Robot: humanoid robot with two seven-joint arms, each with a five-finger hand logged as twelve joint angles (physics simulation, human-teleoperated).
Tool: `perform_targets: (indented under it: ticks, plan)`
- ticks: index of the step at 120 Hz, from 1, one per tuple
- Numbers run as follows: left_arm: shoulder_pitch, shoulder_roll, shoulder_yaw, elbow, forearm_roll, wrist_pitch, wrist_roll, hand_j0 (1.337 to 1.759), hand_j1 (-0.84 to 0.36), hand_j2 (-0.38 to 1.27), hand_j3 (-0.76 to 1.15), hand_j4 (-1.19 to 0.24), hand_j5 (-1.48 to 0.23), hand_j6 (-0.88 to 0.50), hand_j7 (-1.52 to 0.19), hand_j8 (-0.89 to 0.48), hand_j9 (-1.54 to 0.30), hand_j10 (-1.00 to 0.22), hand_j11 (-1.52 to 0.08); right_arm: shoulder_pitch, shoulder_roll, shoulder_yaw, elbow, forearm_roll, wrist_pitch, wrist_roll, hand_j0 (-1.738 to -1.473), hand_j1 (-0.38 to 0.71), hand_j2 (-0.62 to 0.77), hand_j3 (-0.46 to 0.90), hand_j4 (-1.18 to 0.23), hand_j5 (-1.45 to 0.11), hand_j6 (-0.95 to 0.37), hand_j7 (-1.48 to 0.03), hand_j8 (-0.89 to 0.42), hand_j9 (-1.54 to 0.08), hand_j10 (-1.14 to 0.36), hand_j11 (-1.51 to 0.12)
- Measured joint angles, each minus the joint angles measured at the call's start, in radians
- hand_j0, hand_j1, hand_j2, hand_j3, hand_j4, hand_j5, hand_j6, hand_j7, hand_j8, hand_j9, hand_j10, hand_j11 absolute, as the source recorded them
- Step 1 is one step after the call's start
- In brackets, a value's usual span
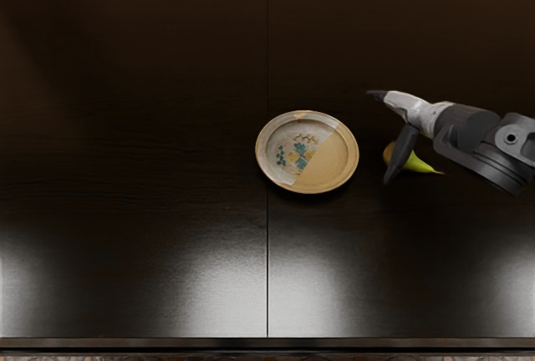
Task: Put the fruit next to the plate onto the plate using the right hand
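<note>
Yellow-green pointed fruit lies between the round beige plate and the dark tabletop's right edge, with the grey right hand holding spread, empty fingers over it, apparently to grasp

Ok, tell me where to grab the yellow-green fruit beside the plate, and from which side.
Grip the fruit across its thicker, rounded end, the one nearer the plate, coming down from above. It lies flat on the table and tapers to a thin point on the side away from the plate, which would likely slip. The right hand, fingers spread, is over it.
</note>
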Motion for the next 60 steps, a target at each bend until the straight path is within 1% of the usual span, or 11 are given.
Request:
perform_targets:
  ticks: [24,60]
  plan:
    - [0.000,0.000,0.000,0.000,0.000,0.000,0.000,1.658,0.35,0.00,0.00,0.00,0.00,0.00,0.00,0.00,0.00,0.00,0.00,0.002,-0.008,-0.037,0.000,-0.007,-0.008,0.000,-1.658,-0.35,0.00,0.00,0.00,0.00,0.00,0.00,0.00,0.00,0.00,0.00]
    - [0.000,0.000,0.000,0.000,0.000,0.000,0.000,1.658,0.35,0.00,0.00,0.00,0.00,0.00,0.00,0.00,0.00,0.00,0.00,0.010,-0.018,-0.060,-0.003,-0.037,-0.096,0.000,-1.658,-0.35,0.00,0.00,0.00,0.00,0.00,0.00,0.00,0.00,0.00,0.00]
